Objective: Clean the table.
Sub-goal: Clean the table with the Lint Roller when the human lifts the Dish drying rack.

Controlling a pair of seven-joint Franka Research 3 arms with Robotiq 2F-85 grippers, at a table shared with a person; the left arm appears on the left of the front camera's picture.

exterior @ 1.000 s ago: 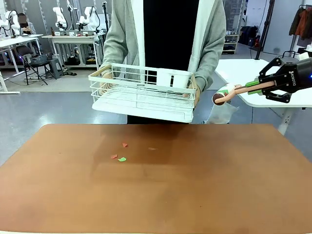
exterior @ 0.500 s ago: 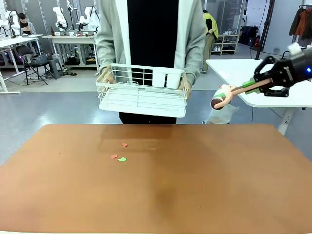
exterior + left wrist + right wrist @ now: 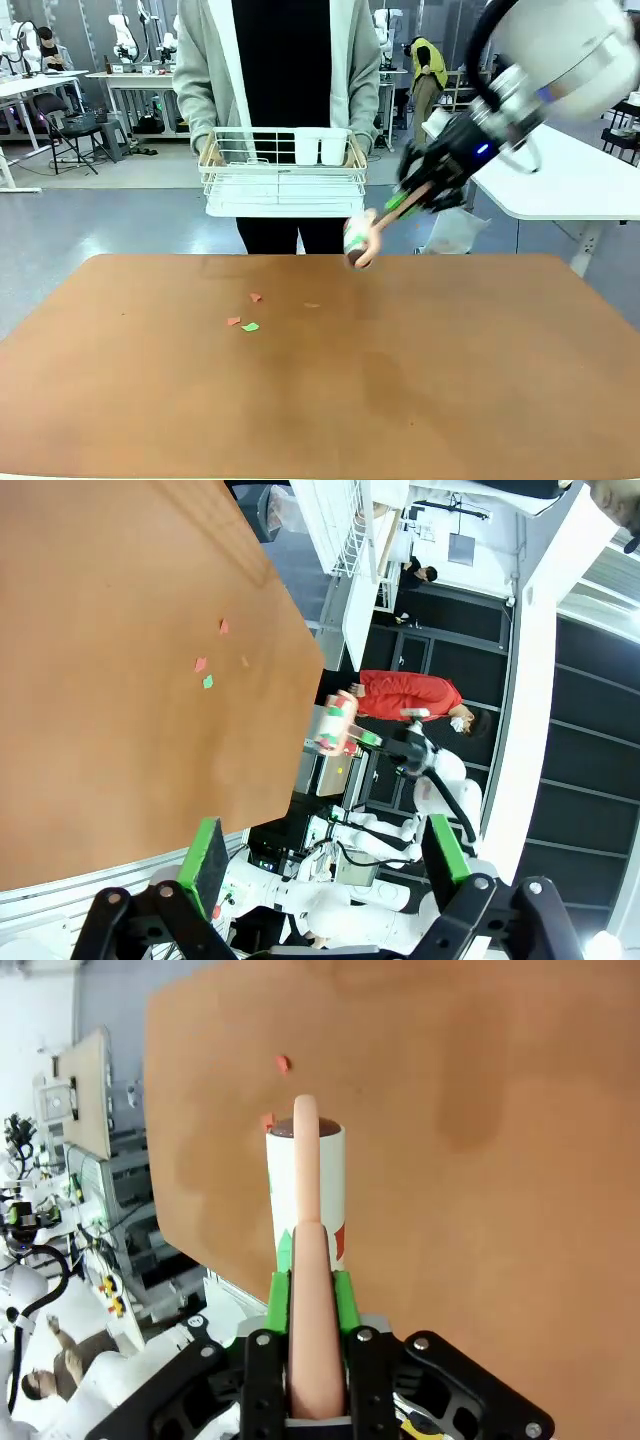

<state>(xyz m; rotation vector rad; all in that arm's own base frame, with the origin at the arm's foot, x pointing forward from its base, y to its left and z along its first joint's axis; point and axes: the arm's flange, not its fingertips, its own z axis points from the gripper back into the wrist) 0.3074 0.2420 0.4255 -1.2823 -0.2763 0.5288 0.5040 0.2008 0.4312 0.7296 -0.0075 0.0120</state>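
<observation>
The right fingers (image 3: 402, 203) were clamped on the handle of a roller (image 3: 358, 240) that hung beyond and to the right of the paper scraps (image 3: 245, 315) on the surface (image 3: 470, 380), its long axis pointing down toward them, while the left fingers (image 3: 322, 855) stood wide, seemingly farther from them.

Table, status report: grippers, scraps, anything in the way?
Left gripper open, high over table. Right gripper shut on lint roller, raised near far edge. Paper scraps lie left of centre. Person holds wire rack beyond far edge, not blocking.
</observation>
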